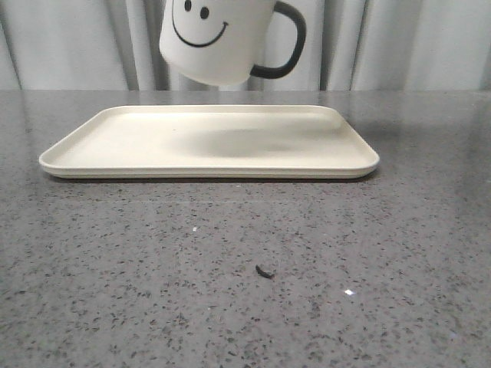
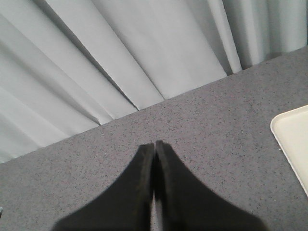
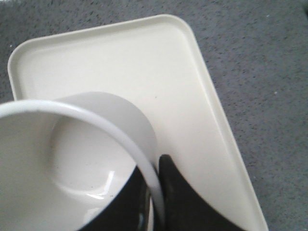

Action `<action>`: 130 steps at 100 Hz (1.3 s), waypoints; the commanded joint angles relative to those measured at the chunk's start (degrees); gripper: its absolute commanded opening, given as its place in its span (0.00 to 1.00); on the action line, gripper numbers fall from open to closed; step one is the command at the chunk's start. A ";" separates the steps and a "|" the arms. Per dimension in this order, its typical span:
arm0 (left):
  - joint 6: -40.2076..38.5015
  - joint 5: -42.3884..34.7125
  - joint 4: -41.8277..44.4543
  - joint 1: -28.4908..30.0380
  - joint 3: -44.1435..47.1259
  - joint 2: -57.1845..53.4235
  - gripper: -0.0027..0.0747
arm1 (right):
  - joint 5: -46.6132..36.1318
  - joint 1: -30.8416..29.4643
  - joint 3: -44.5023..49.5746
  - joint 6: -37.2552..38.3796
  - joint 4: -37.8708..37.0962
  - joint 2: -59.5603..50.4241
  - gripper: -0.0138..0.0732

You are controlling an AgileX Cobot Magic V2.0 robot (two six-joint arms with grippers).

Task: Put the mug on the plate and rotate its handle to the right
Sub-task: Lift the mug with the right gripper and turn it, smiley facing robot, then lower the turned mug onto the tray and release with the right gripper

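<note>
Your right claw (image 3: 154, 192) pinches the mug (image 1: 219, 38) by its rim, tilted in the air above the plate (image 1: 207, 142); left claw (image 2: 154, 159) is clenched, empty. Level the mug, lower gently mid-plate, handle (image 1: 285, 42) kept right.

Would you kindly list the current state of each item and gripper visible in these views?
White cylindrical mug with a black smiley face: lifted above the tray, tilted, empty.
Black C-shaped handle: pointing right in the front view.
Cream rectangular tray: flat on the grey speckled table, nothing resting on it.
Right gripper: shut on the mug's rim.
Left gripper: shut, holding nothing, over the table beside the tray.
</note>
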 commanded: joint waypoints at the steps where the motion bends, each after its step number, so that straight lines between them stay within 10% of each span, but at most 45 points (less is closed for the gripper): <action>1: -0.31 -1.73 1.23 -0.27 -1.02 -0.20 0.01 | 4.42 0.84 0.36 -1.73 0.17 -3.31 0.05; 130: -0.31 -1.73 1.11 -0.27 -1.02 -0.20 0.01 | 4.42 2.99 2.78 -11.57 -2.01 1.78 0.05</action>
